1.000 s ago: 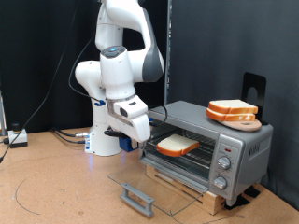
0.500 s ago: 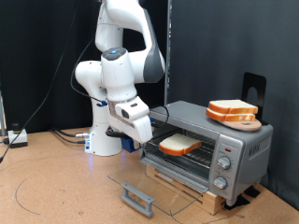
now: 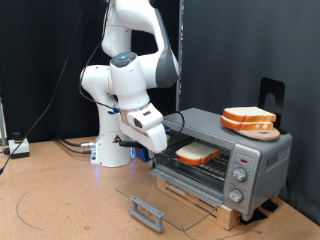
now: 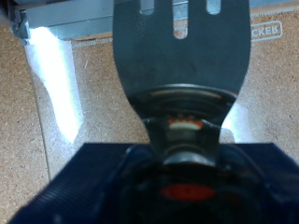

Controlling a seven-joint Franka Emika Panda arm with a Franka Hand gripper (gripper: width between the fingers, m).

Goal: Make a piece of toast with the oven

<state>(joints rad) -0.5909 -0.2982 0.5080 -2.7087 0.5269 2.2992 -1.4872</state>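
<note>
The piece of toast (image 3: 196, 152) lies flat inside the oven (image 3: 222, 158), long axis seemingly along its rack; the tool (image 3: 152, 151), outside the open door, grips a spatula (image 4: 183, 47).

The oven (image 3: 222, 160) at the right of the frame has a brushed silver-grey metal shell with a dull sheen; its lowered door (image 3: 160, 198) is clear glass with a matt grey bar handle (image 3: 145, 211). The piece of toast (image 3: 198, 152) inside looks dry, pale and soft-faced with a rougher tan crust. The table (image 3: 60, 205) is matt brown, seemingly fibreboard. The arm (image 3: 125, 75) is glossy white plastic. The spatula (image 4: 182, 47) in the wrist view is smooth dark grey, probably metal.
</note>
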